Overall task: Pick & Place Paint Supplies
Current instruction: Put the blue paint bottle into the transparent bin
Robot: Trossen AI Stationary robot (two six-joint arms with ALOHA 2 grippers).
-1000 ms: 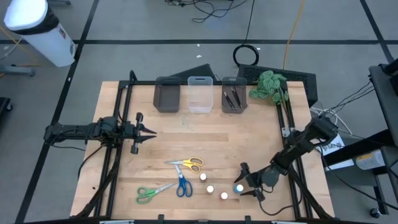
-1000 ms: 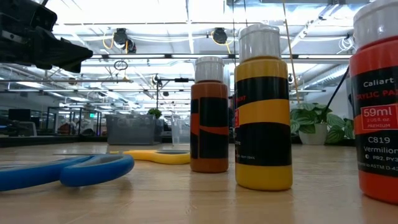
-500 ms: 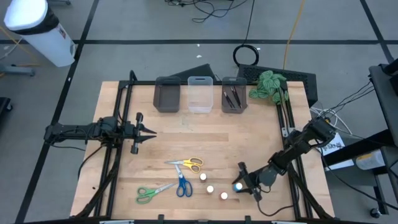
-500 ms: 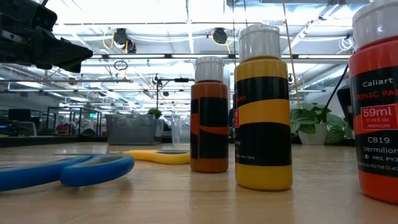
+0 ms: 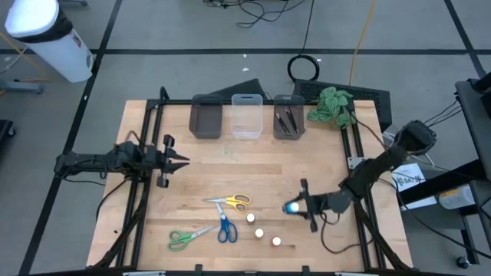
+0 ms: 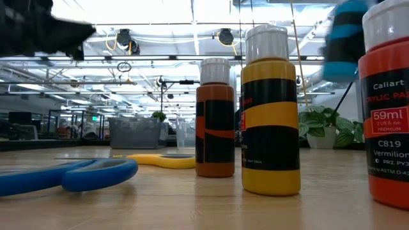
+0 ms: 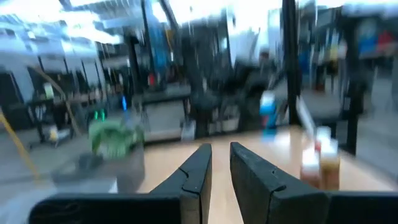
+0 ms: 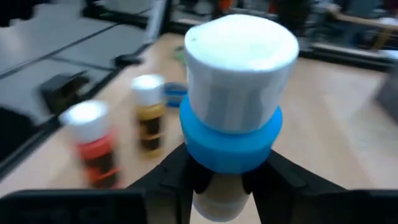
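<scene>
On a wooden table (image 5: 253, 165) in a bright, open workshop, three bins line the far edge: a grey bin (image 5: 205, 116), a clear bin (image 5: 246, 116) and a second grey bin (image 5: 288, 116) that already holds the thin dark brushes (image 5: 286, 119), with a leafy plant (image 5: 331, 103) beside it.

A second ago the right gripper (image 5: 299, 207) stood wide open around the blue paint bottle (image 5: 292, 208) near the table's front edge. Now its fingers are clamped on the bottle and have carried it up off the wood, towards the middle of the table. By the look of it, the pick is done and the carry to a bin is what remains.

The left gripper (image 5: 178, 161) waits over the table's left side, its jaws nearly together and holding nothing.

Three scissors lie at centre front: the yellow scissors (image 5: 232, 202), the blue scissors (image 5: 225, 229) and the green scissors (image 5: 184, 239). Three paint bottles remain standing just to the right of them: the brown bottle (image 6: 215, 118), the yellow bottle (image 6: 270, 112) and the vermilion bottle (image 6: 387, 102).

Seen from the right wrist, the held bottle is small and upright, with a white cap (image 8: 239, 62) above a bright blue band (image 8: 231, 140). The fingers grip it below that band.
</scene>
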